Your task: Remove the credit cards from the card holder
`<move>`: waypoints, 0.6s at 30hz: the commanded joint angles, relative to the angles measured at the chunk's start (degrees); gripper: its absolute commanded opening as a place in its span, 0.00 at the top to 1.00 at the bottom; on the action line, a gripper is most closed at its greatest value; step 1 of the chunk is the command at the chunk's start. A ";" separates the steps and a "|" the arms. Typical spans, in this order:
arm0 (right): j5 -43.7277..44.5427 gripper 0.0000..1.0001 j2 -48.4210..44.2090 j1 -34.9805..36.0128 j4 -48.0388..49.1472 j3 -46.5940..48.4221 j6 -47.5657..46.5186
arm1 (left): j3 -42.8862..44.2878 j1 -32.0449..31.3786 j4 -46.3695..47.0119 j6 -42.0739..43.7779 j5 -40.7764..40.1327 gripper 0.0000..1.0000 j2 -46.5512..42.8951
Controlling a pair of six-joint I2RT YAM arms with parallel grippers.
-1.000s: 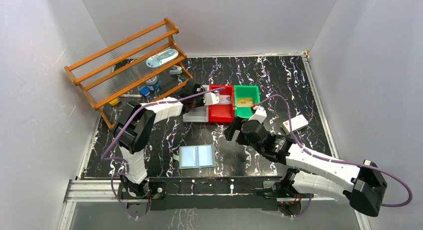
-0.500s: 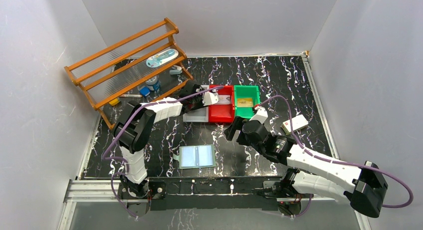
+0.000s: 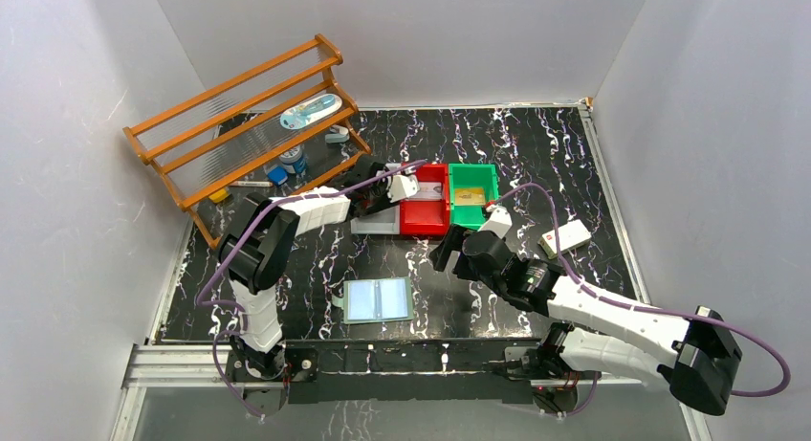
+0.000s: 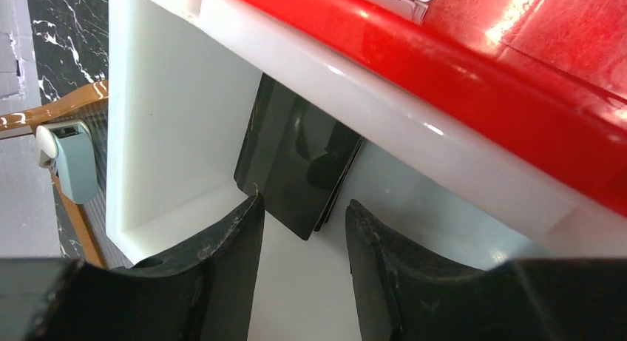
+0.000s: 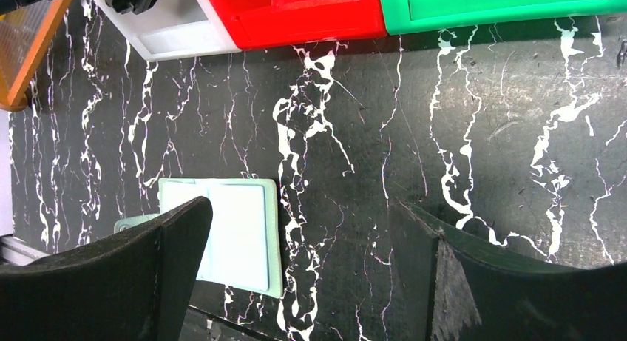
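Observation:
The card holder (image 3: 379, 299) lies spread open near the table's front edge, its pale pockets facing up (image 5: 222, 237). I cannot tell whether any card sits in them. At least two dark credit cards lean against the inner wall of the white bin (image 4: 170, 119). My left gripper (image 4: 303, 204) hangs over that bin, open, the front card's lower corner lying loose between its fingertips. A tan card (image 3: 469, 194) lies in the green bin (image 3: 490, 178). My right gripper (image 5: 299, 208) hovers wide open over bare table just right of the holder, nothing between its fingers.
The white bin (image 3: 378, 223), red bin (image 3: 426, 219) and green bin stand side by side mid-table. A wooden rack (image 3: 249, 125) with small items fills the back left. A white box with a red mark (image 3: 564, 236) lies at the right.
My left gripper's jaws have gone from shut to open, letting go of a dark card in the white bin. The right arm has barely shifted.

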 commanded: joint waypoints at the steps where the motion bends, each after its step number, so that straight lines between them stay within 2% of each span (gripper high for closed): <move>1: 0.25 0.02 0.03 -0.19 0.94 1.35 0.29 | 0.75 0.22 0.83 -3.83 -0.19 0.56 -2.67; 7: -0.60 0.02 0.14 -0.29 0.95 1.84 0.28 | -4.90 0.22 8.03 -10.36 0.08 0.45 -11.58; 11: -1.77 0.02 0.52 -0.33 0.78 2.27 0.73 | -9.79 0.29 13.69 -16.91 -1.37 0.29 -20.99; 13: -2.57 0.02 1.06 -0.37 0.77 2.65 1.13 | -11.70 0.32 13.57 -21.68 -1.95 0.20 -25.49; 18: -6.34 0.06 4.38 -0.38 1.39 4.70 1.05 | -17.23 0.61 8.37 -35.16 0.00 0.10 -36.97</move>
